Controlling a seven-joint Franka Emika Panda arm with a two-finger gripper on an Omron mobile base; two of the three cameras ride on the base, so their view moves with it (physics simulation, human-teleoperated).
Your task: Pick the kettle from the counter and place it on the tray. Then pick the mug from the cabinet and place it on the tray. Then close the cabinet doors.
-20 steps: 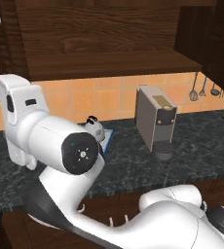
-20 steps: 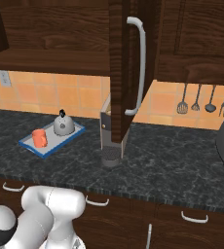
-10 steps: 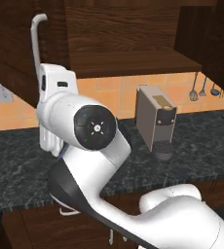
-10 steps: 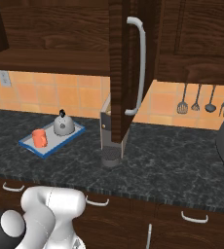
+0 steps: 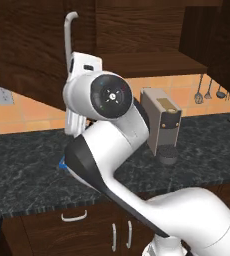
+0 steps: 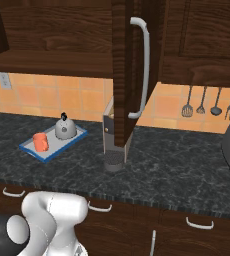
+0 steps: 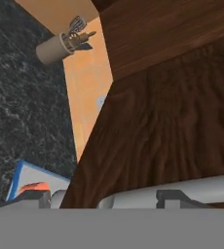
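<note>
The arm hides the claw (image 5: 76,112) by the door handle (image 5: 69,35); its state cannot be told. Beyond it, the right base view shows kettle (image 6: 65,128) and mug (image 6: 40,141) on the tray (image 6: 29,149).

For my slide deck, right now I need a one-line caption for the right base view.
Kettle and mug sit on the blue tray; a cabinet door hangs open.

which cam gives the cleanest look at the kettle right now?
Right base view: the kettle sits whole and unblocked on the blue-rimmed tray, behind the orange mug. In the left base view the arm covers that spot, leaving a sliver of tray. The hand view catches a tray corner, no clear kettle.
</note>
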